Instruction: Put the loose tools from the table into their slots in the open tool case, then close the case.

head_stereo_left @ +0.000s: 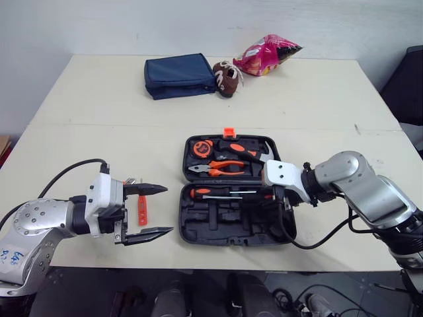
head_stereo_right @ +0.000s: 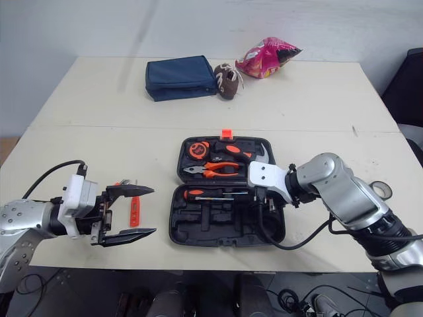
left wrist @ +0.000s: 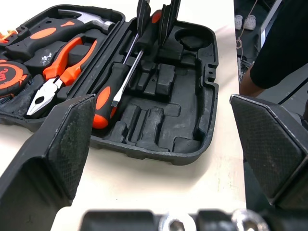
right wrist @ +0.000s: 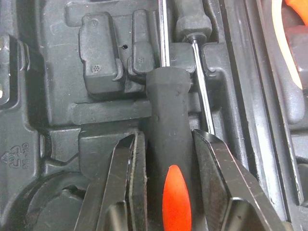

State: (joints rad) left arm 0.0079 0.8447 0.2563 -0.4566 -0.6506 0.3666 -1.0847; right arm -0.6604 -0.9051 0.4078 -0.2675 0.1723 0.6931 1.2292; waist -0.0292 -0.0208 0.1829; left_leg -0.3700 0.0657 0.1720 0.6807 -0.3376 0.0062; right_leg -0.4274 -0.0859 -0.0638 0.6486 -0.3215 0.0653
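Observation:
The black tool case (head_stereo_left: 198,234) lies open at the table's front middle. Its far half holds a tape measure (head_stereo_left: 202,148), orange pliers (head_stereo_left: 221,167) and a hammer (head_stereo_left: 251,153). A black and orange screwdriver (right wrist: 168,106) lies in a slot of the near half beside a thinner one (right wrist: 199,82). My right gripper (head_stereo_left: 277,195) reaches into the case, its fingers (right wrist: 130,163) pressed on both sides of that screwdriver's handle. A slim orange tool (head_stereo_left: 141,210) lies loose on the table left of the case. My left gripper (head_stereo_left: 168,209) stands open just beside that tool, nothing between its fingers.
At the table's far side lie a navy pouch (head_stereo_left: 180,75), a small brown shoe (head_stereo_left: 228,78) and a pink snack bag (head_stereo_left: 268,54). A dark chair (head_stereo_left: 406,86) stands off the right edge. Bare table lies between the case and these things.

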